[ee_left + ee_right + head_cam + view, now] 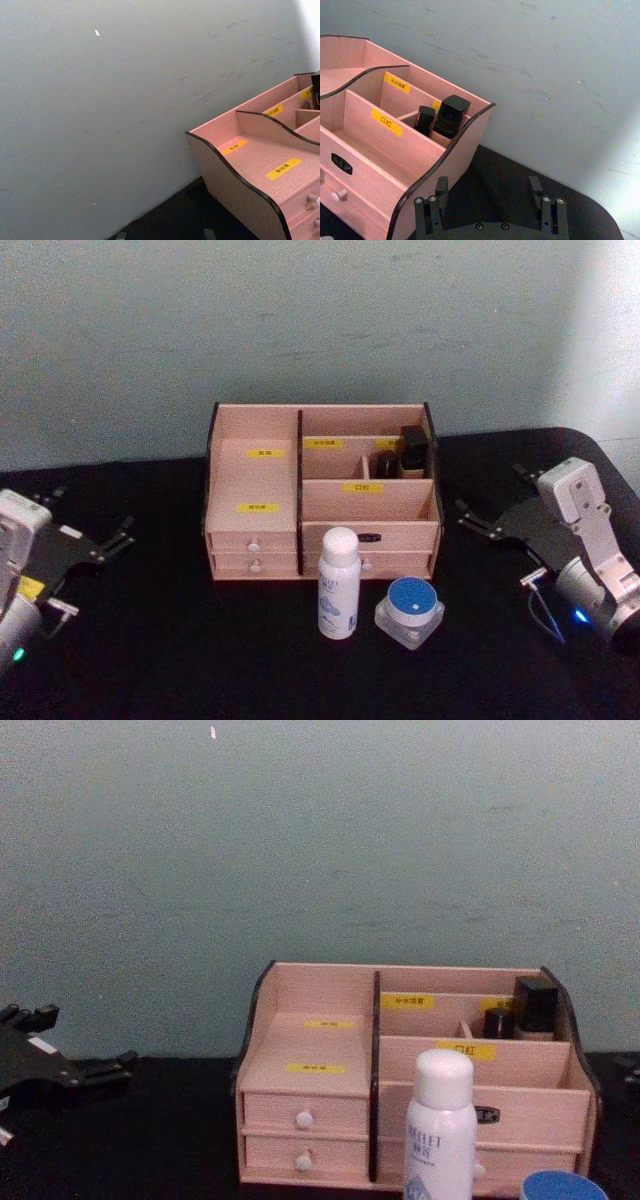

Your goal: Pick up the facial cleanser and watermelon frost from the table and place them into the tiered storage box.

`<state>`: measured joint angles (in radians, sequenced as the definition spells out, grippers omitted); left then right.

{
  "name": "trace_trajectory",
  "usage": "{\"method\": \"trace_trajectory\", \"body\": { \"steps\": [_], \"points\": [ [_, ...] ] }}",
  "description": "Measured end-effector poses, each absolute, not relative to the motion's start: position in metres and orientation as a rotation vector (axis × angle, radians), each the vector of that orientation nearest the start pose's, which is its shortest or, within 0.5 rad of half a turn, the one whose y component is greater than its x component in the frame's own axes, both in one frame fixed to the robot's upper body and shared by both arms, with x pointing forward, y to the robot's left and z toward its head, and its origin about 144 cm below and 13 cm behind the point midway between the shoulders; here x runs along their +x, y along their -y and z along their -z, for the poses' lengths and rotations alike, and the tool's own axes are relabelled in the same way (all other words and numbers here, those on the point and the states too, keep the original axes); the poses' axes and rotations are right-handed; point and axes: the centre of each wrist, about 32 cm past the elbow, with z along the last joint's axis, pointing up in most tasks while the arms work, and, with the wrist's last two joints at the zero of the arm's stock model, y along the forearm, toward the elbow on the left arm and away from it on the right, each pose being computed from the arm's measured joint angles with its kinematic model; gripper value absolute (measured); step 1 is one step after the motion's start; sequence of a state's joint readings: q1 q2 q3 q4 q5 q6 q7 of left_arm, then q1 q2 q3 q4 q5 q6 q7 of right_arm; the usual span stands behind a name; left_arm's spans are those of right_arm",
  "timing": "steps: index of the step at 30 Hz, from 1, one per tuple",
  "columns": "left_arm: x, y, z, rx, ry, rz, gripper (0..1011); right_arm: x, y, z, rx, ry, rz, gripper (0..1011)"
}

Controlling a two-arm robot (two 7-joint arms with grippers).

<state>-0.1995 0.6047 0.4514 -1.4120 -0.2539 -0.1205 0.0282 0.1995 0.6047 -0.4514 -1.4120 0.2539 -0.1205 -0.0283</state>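
Closest to the chest camera stands the facial cleanser (441, 1130), upright on the black surface (200, 660). It is just in front of the tiered storage box (255, 475) and roughly midway between the two pincers.

Far to its left, the left pincer (88, 514) hangs over the surface, its fingers spread apart with nothing between them. It points toward the wall to the left of the box and is well apart from the box.

Rightward of that pincer sits the box, with the pale wall (300, 320) behind it. Its stepped left half bears two yellow labels over two white-knobbed drawers. A dark divider separates this from a right half split into compartments. Small dark bottles (405, 452) stand in the rear right compartment, the part of the box nearest the right pincer.

Just right of the cleanser, not touching it, rests the watermelon frost (410, 610), blue lid upward. It sits on the surface in front of the box's right half, nearer the right pincer than the left.

The right pincer (497, 498) is held above the surface beyond the box's right side panel. Its fingers are wide apart and hold nothing, and it is aimed toward the wall to the right of the box and clear of the box.
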Motion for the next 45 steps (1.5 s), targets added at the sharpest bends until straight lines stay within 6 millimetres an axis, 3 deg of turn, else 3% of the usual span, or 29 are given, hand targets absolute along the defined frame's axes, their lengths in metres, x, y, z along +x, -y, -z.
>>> {"method": "trace_trajectory", "body": {
  "steps": [32,45],
  "points": [
    [0.489,-0.31,-1.14,0.304,0.285,-1.248,1001,0.491,0.315,-1.145,-0.245,0.254,1.228,1002],
    [0.489,-0.31,-1.14,0.304,0.285,-1.248,1001,0.469,0.318,-1.161,-0.136,0.247,1.119,1002]
  ]
}}
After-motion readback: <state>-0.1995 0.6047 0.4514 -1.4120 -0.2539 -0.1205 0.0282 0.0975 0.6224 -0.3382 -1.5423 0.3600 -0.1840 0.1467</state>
